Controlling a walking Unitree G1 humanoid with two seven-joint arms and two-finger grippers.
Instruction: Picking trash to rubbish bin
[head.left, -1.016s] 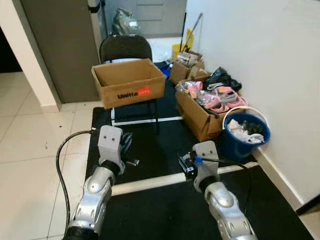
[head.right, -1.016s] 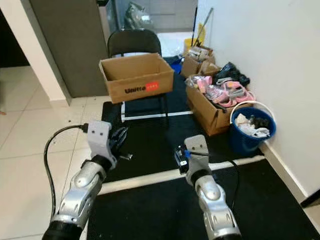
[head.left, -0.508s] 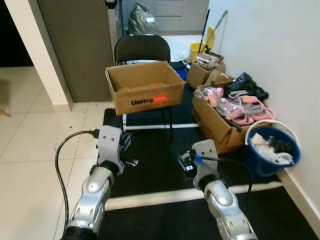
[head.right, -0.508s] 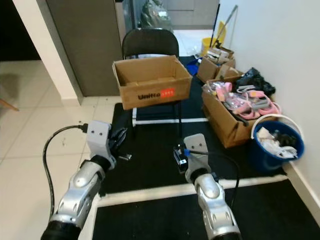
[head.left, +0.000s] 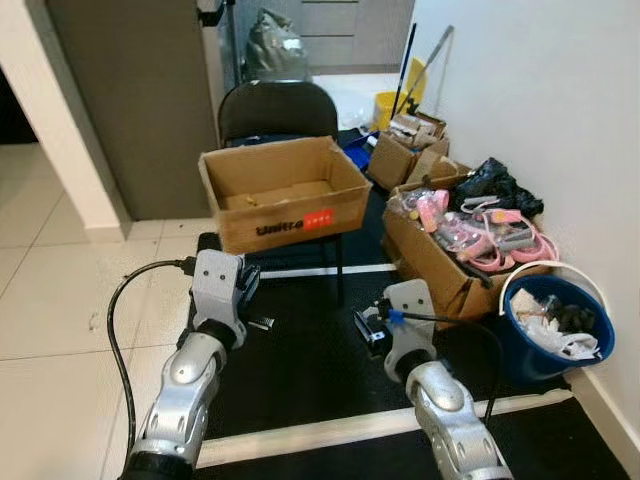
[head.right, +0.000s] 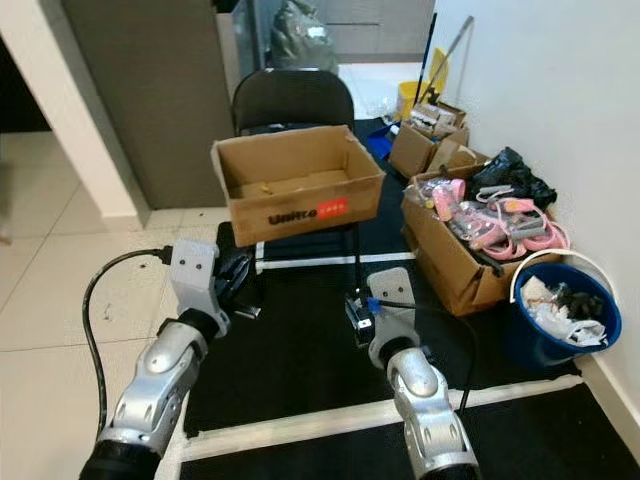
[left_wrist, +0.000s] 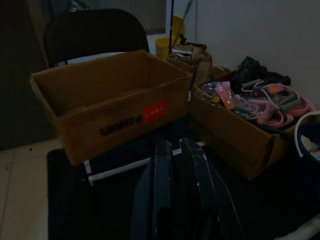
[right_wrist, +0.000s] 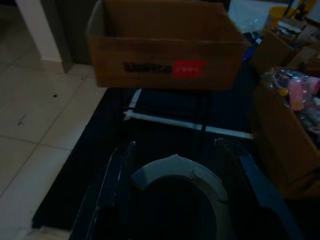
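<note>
An open cardboard box (head.left: 285, 190) with a red label rests on a black folding chair (head.left: 265, 105) ahead of me. Low before my chest, my right gripper (right_wrist: 174, 146) is shut on a pale round piece of trash (right_wrist: 175, 175), shaped like a cup or lid, with one finger on each side. It points towards the box from short of it, over the black mat (head.left: 310, 350). To the left, at the same height, my left gripper (left_wrist: 175, 146) is shut with nothing in it. A blue bucket (head.left: 540, 350) full of crumpled white waste stands by the right wall.
A low cardboard box (head.left: 440, 260) of pink items and a dark bag sit between the chair and the bucket. More boxes (head.left: 400, 150), a yellow bucket and mop handles stand behind. White tape lines cross the mat. A grey wall panel (head.left: 130, 100) stands to the left over white tiles.
The whole picture has shifted as I walk and turn: the box on the chair is nearer and I see more of its inside. Both arms keep the same pose.
</note>
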